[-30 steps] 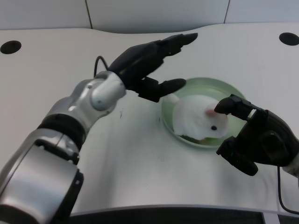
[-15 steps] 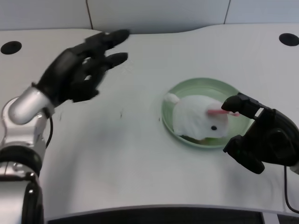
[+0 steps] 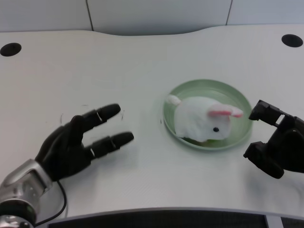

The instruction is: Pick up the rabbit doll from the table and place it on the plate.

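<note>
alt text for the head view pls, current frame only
A white rabbit doll with pink ears lies on a pale green plate on the white table. The robot's black left hand is empty, fingers spread, at lower left, well clear of the plate. Its right hand sits just right of the plate.

bare table [image 3: 142,71] between left hand [image 3: 76,147], plate [image 3: 237,97].

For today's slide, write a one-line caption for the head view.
White rabbit doll lying on the green plate, with the robot's empty left hand open above the table to its left.
</note>
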You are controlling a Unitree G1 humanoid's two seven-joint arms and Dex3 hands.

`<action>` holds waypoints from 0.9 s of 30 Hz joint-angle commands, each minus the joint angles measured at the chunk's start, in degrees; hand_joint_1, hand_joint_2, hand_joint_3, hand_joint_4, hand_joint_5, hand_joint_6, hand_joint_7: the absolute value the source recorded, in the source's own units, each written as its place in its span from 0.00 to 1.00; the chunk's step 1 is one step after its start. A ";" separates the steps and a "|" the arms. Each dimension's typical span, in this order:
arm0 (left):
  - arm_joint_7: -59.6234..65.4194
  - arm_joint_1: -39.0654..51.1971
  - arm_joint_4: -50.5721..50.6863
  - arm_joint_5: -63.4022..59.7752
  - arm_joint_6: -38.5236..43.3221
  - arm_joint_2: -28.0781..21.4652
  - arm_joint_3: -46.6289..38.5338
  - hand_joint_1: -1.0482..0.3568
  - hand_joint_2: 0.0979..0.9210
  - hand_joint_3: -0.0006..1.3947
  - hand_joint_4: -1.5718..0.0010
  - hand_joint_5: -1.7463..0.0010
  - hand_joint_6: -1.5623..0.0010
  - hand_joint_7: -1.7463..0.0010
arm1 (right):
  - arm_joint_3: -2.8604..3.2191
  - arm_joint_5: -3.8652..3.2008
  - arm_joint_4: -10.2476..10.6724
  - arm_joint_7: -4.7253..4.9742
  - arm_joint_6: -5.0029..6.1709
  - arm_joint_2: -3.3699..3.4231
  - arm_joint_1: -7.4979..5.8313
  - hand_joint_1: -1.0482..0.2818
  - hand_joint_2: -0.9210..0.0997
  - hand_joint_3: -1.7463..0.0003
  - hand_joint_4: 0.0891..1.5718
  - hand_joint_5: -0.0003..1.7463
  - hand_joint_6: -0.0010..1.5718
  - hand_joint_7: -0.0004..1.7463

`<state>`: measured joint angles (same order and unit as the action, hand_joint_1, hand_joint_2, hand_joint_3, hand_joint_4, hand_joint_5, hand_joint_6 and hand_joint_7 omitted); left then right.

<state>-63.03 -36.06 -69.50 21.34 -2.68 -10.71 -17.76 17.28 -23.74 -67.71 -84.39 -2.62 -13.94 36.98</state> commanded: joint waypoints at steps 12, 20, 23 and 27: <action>-4.97 -4.52 -2.87 -3.49 -4.86 -7.17 0.71 0.11 1.00 0.26 0.44 0.91 0.47 0.96 | -0.11 1.36 0.61 5.25 2.89 1.02 1.24 0.38 0.02 0.99 0.63 1.00 0.56 0.84; -3.10 -4.63 -2.97 -2.96 -6.02 -7.65 -0.80 0.13 1.00 0.25 0.41 0.89 0.44 0.97 | -0.38 1.64 1.35 5.27 2.26 1.37 1.33 0.40 0.02 0.99 0.66 1.00 0.56 0.87; -3.14 -4.62 -2.94 -3.12 -6.07 -7.64 -0.99 0.14 1.00 0.26 0.41 0.89 0.44 0.97 | -0.39 1.64 1.41 5.27 2.25 1.40 1.29 0.40 0.02 0.99 0.65 1.00 0.56 0.86; -1.17 -5.01 -3.13 -2.51 -8.16 -7.94 -2.09 0.14 1.00 0.26 0.40 0.88 0.44 0.97 | -0.27 1.56 1.10 5.99 1.64 1.89 1.59 0.38 0.03 1.00 0.64 1.00 0.56 0.83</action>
<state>-65.20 -40.69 -72.21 18.65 -10.14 -17.20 -19.33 16.98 -22.30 -66.96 -78.77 -0.64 -11.75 37.95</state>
